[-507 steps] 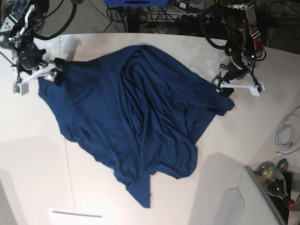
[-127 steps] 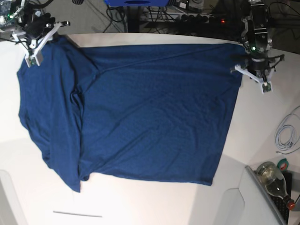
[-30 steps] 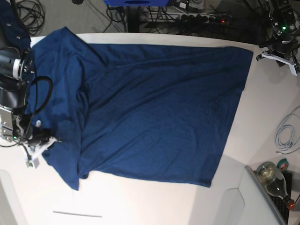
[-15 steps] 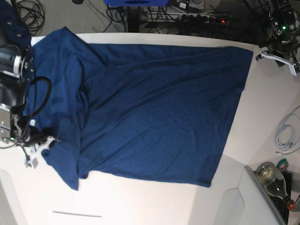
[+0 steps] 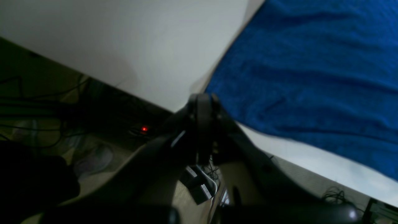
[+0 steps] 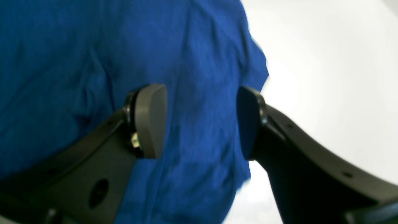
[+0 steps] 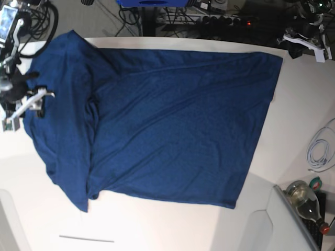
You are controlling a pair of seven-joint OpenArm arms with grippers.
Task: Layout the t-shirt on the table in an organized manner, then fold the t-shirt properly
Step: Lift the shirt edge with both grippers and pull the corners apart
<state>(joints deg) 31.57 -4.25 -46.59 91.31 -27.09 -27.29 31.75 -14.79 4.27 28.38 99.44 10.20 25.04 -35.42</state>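
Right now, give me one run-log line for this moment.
stage: layout | t-shirt: spread flat on table | right gripper: open over shirt edge, empty | left gripper: off shirt corner, empty

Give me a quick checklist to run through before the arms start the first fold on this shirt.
1. T-shirt spread out on the table: ok, the body lies open and mostly smooth.
2. Sleeve end toward the right arm flat: not ok, the cloth there is doubled over in a long crease.
3. Right tool free of cloth: ok, jaws apart above the shirt edge, nothing pinched.
4. Left tool free of cloth: ok, it sits off the shirt's corner; its jaws are shut, with nothing between them.
5. Shirt fully on the table: cannot tell, its far edge lies right along the table edge.
6. Cable and bottle away from the shirt: ok.
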